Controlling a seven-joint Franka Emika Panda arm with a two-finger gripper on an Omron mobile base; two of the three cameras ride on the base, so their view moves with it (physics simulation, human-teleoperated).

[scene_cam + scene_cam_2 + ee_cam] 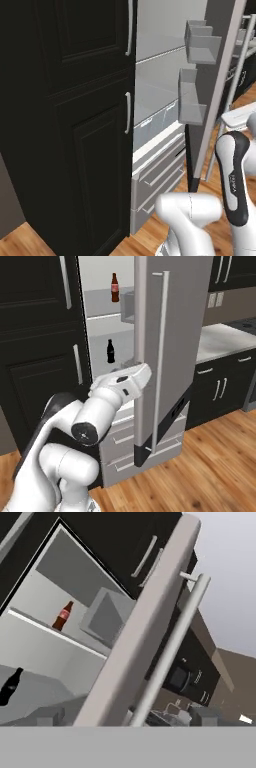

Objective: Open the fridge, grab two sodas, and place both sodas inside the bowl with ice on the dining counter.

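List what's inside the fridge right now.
Inside the fridge: brown cola bottle on the upper shelf, dark bottle on the shelf below, grey door bins. The door hides the interior's right side.

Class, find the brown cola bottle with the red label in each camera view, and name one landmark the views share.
Left base view: not in it.
Right base view: cola bottle stands top centre, on the upper fridge shelf.
Hand view: cola bottle sits left of centre, tilted by the camera.
Shared landmark: the door's silver bar handle.
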